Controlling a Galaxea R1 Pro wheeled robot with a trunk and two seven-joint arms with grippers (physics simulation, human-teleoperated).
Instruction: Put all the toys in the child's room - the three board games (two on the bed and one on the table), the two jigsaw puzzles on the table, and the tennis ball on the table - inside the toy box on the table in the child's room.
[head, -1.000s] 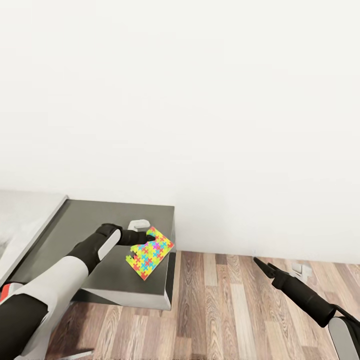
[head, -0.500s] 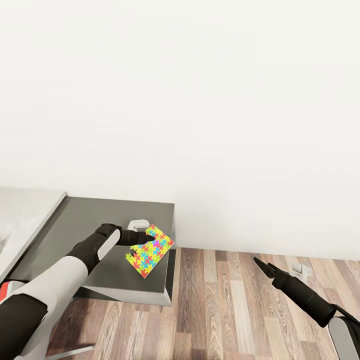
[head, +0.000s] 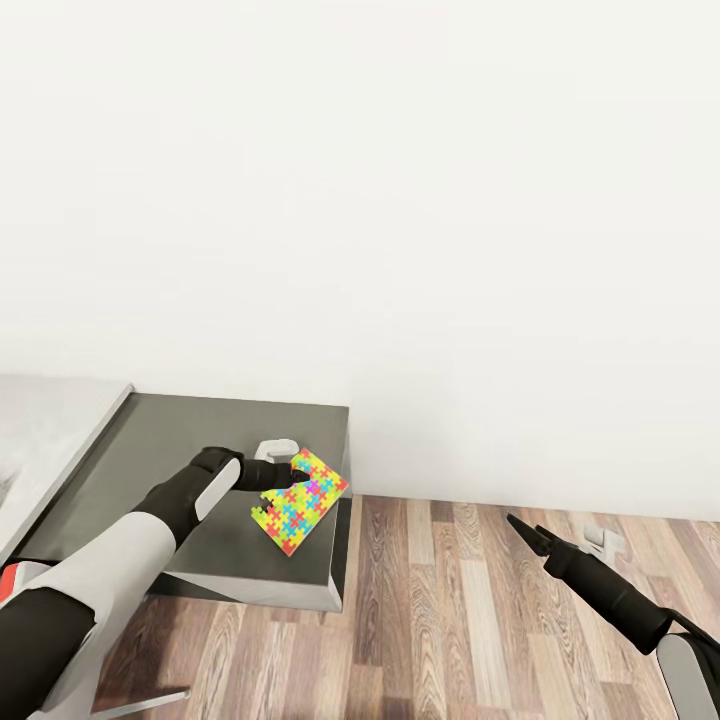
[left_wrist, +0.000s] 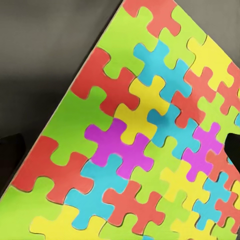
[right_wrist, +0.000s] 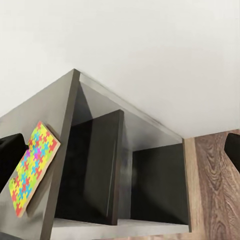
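Observation:
One jigsaw puzzle (head: 298, 502), a thin slab of yellow, green, red, blue and pink pieces, lies near the right edge of the table's dark grey end section (head: 180, 440). My left gripper (head: 288, 474) is open at the puzzle's far-left edge. In the left wrist view the puzzle (left_wrist: 145, 140) is very close, with dark fingertips (left_wrist: 11, 156) at both sides of the picture. My right gripper (head: 524, 524) hangs open over the wooden floor, well right of the table. From its wrist view the puzzle (right_wrist: 31, 167) sits at the tabletop's edge.
A pale grey surface (head: 45, 440) adjoins the dark section on the left. Open dark shelf compartments (right_wrist: 125, 175) sit under the dark top. A white wall (head: 400, 200) stands behind the table, and wood floor (head: 450, 620) lies to its right.
The whole picture shifted slightly between one second ago and half a second ago, so the camera moved. The puzzle, table and both grippers keep their places relative to each other.

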